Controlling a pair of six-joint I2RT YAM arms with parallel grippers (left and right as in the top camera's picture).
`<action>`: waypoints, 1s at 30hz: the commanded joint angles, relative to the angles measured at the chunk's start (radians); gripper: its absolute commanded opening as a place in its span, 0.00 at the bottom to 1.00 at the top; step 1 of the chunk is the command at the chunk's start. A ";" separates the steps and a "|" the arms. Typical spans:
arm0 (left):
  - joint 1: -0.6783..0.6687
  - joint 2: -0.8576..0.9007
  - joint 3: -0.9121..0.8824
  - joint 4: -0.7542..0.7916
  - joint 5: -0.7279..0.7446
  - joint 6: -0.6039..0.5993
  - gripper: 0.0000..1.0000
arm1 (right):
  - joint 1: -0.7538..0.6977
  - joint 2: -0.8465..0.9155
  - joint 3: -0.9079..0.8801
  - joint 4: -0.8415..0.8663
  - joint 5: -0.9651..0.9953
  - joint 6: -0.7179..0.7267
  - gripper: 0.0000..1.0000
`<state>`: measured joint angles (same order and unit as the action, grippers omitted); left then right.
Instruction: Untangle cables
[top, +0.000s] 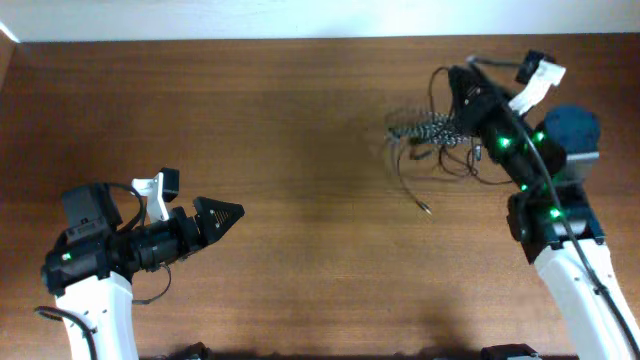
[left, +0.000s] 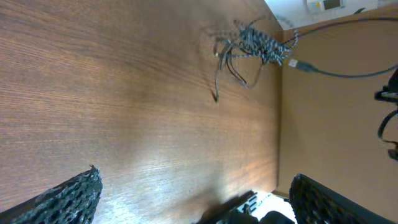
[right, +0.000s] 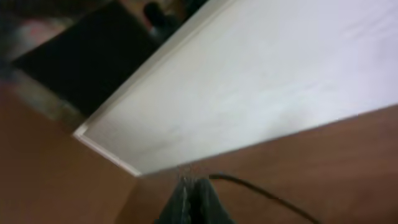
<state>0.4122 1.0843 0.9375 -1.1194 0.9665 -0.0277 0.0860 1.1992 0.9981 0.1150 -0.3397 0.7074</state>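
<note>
A wooden table (top: 300, 120) carries the scene, with two white-and-black robot arms reaching in from its near corners. The right arm (top: 560, 240) stretches to the far right of the table, and the right gripper (top: 458, 82) is raised over the cable tangle (top: 432, 132). Its blurred wrist view shows the jaws drawn narrow, apparently pinching one thin black cord (right: 261, 190) that trails off beside the fingertips. The left gripper (top: 225, 215) hovers well apart over bare wood at lower left, aimed at the bundle. Its jaws are wide and hold nothing, with two textured fingers (left: 68, 199) framing that wrist view's lower corners. In the tangle, the black-and-white speckled braided cord (top: 428, 128) lies bunched at the top. The other thin black cords (top: 455, 168) loop out below it, and one loose end (top: 427, 209) strays toward the table's middle. A small silver plug (left: 296, 63) lies just beside the speckled bunch. The work appears to be at an early stage — one strand is being lifted out while the knot is not yet undone. The next move likely calls for the left gripper to cross over and pin or grip the speckled cord, so that a pull parts the strands rather than dragging the whole bundle.
</note>
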 joint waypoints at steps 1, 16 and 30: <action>0.001 -0.010 -0.008 0.009 0.022 -0.063 0.99 | 0.081 -0.008 0.199 -0.233 0.216 -0.019 0.04; -0.359 0.006 -0.008 0.353 -0.024 -0.350 0.99 | 0.471 -0.008 0.446 -0.328 0.375 0.004 0.04; -0.580 0.292 -0.008 1.173 -0.180 -1.133 0.94 | 0.473 -0.008 0.446 -0.457 0.286 0.007 0.04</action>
<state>-0.1524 1.3701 0.9218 0.0422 0.8307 -1.0763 0.5518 1.1999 1.4174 -0.3405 -0.0254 0.7082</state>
